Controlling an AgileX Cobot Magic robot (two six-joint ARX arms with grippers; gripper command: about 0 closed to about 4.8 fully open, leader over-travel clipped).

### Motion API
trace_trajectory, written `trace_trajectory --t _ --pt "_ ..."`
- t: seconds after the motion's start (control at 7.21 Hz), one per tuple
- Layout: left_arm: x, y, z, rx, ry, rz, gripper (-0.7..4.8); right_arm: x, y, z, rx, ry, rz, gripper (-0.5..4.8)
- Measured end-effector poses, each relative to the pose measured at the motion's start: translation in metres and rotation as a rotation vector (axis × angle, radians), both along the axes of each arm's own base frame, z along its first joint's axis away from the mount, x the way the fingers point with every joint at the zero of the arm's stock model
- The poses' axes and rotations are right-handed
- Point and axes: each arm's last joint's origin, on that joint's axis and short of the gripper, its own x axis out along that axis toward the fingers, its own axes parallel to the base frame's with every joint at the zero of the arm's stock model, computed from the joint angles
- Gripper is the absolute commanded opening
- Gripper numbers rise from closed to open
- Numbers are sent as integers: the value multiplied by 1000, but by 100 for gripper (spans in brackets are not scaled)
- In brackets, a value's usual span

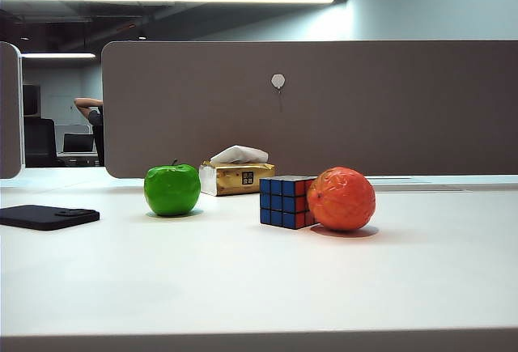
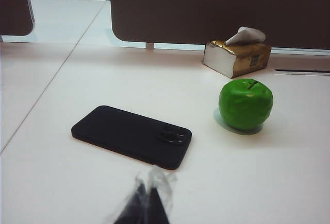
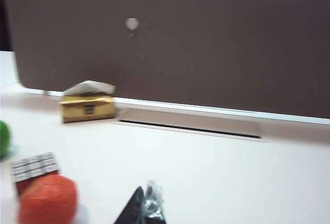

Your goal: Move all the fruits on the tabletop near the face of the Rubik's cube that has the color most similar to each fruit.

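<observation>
Nearest the exterior camera, the white tabletop [image 1: 243, 287] is stretching out bare toward the objects. On it, the Rubik's cube [image 1: 286, 201] is sitting right of centre, showing a blue face toward the camera's left and its red-orange face [image 1: 303, 201] toward the right. The orange [image 1: 341, 199] is resting against that red-orange face, touching or all but touching it. The green apple [image 1: 171, 189] is standing well apart on the cube's left, with its dark stem pointing up. Behind and between apple and cube, a yellowish tissue box [image 1: 235, 177] is sitting near the grey partition [image 1: 324, 101], a white tissue sticking out of its top. A black phone [image 1: 47, 216] is lying flat at the far left of the table.

Neither arm is showing in the exterior view. In the left wrist view, the left gripper [image 2: 147, 203] is hovering above the table just short of the phone [image 2: 131, 136], its dark fingertips lying close together with nothing between them; the apple [image 2: 246, 103] is sitting beyond and to one side. In the right wrist view, which is blurred, the right gripper [image 3: 143, 208] is hanging above bare table near the orange [image 3: 47, 200] and cube [image 3: 34, 169], its tips likewise drawn together and empty.
</observation>
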Motion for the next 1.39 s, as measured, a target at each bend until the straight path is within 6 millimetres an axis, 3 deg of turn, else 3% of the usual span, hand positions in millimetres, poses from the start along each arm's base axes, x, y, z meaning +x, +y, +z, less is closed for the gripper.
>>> trace_trajectory --t 0.42,0.55,1.25,1.39 --pt "0 1 0 3 0 42 -5 2 -3 -9 -33 15 -113 -1" --pt "0 1 0 3 0 42 -5 5 -5 -23 -31 71 -182 -1" --pt "0 1 0 3 0 42 -5 5 -5 -24 -27 80 -182 -1" --pt "0 3 -7 10 69 120 -5 5 -5 -24 -27 80 -182 0"
